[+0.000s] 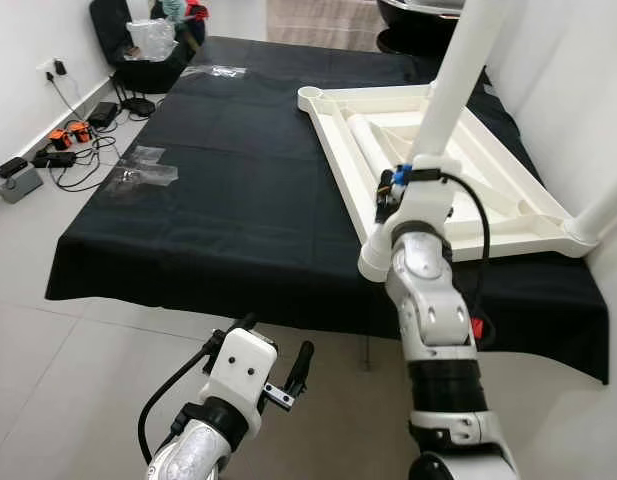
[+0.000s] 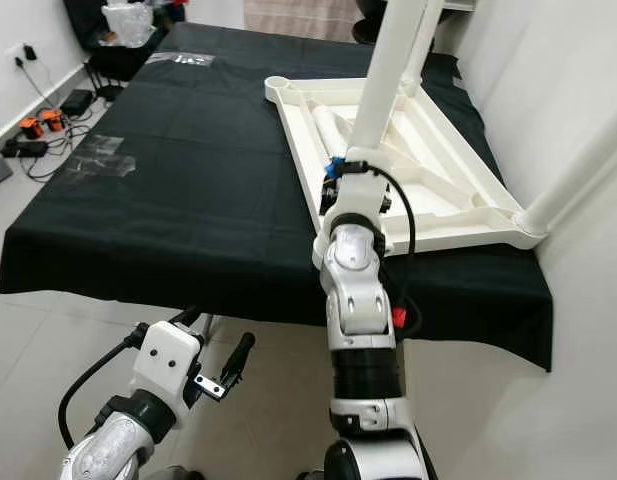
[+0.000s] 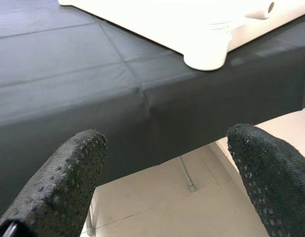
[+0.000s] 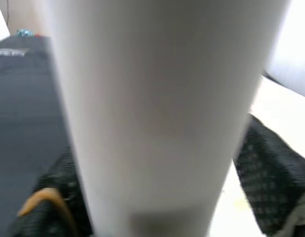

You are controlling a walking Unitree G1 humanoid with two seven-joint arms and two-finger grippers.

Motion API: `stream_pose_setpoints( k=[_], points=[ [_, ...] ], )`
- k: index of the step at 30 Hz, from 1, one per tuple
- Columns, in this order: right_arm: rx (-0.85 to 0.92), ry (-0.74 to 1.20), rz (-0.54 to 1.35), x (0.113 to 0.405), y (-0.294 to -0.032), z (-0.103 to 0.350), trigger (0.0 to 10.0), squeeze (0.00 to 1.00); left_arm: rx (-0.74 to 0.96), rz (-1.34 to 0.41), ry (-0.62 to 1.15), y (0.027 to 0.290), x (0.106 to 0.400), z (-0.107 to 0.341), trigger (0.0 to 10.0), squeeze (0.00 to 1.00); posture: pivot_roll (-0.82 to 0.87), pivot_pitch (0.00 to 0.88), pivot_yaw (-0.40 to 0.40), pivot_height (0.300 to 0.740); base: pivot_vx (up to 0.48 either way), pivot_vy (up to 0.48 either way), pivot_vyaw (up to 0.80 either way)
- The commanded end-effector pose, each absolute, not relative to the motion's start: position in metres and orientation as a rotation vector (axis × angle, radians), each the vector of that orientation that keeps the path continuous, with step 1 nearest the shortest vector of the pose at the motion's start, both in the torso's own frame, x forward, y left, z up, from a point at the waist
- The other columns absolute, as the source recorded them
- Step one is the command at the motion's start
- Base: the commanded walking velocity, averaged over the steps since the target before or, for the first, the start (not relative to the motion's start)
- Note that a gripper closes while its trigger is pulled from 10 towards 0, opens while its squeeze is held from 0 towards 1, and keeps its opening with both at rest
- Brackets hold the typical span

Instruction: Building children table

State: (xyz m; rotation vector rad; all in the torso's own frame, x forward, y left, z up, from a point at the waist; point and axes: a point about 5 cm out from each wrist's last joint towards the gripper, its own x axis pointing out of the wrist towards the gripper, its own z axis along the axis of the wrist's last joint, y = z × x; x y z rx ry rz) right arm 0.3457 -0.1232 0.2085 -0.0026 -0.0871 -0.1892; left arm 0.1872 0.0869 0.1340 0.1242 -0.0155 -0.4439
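My right end effector (image 4: pixel 157 192) clamps the white table leg (image 1: pixel 456 75), centre frame; I should keep it plumb. Left end effector (image 3: pixel 167 163) hangs open, empty.

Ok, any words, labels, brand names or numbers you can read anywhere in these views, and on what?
None can be read.
White tabletop and the white leg held by the right gripper: no markings show.
Clear plastic bags on the black cloth: any print is too small to tell.

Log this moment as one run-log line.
right hand: shut on table leg | left hand: open, idle | tabletop: upside down on cloth
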Motion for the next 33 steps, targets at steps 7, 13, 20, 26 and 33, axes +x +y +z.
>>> stream_pose_setpoints(
  k=[7, 13, 20, 26, 33],
  points=[
    [0.047, -0.023, 0.222, 0.361, -0.119, 0.202, 10.0, 0.00, 0.125, -0.446, -0.001, 0.086, 0.187, 0.130, 10.0, 0.00, 0.08, 0.126, -0.080, 0.740, 0.000, 0.000, 0.00],
    [0.101, 0.014, 0.663, 0.356, -0.117, 0.207, 10.0, 0.00, 0.124, -0.446, -0.002, 0.085, 0.188, 0.130, 10.0, 0.00, 0.08, 0.127, -0.082, 0.740, 0.000, 0.000, 0.00],
    [0.066, -0.029, 0.961, 0.361, -0.125, 0.223, 10.0, 0.00, 0.125, -0.441, -0.008, 0.086, 0.188, 0.131, 10.0, 0.00, 0.08, 0.125, -0.088, 0.740, 0.000, 0.000, 0.00],
    [0.028, -0.034, 1.134, 0.362, -0.116, 0.223, 10.0, 0.00, 0.124, -0.442, -0.008, 0.086, 0.187, 0.130, 10.0, 0.00, 0.09, 0.116, -0.088, 0.740, 0.000, 0.000, 0.00],
    [0.065, -0.045, 1.149, 0.368, -0.103, 0.226, 10.0, 0.00, 0.125, -0.443, -0.006, 0.085, 0.186, 0.130, 10.0, 0.00, 0.09, 0.111, -0.089, 0.740, 0.000, 0.000, 0.00]
  ],
)
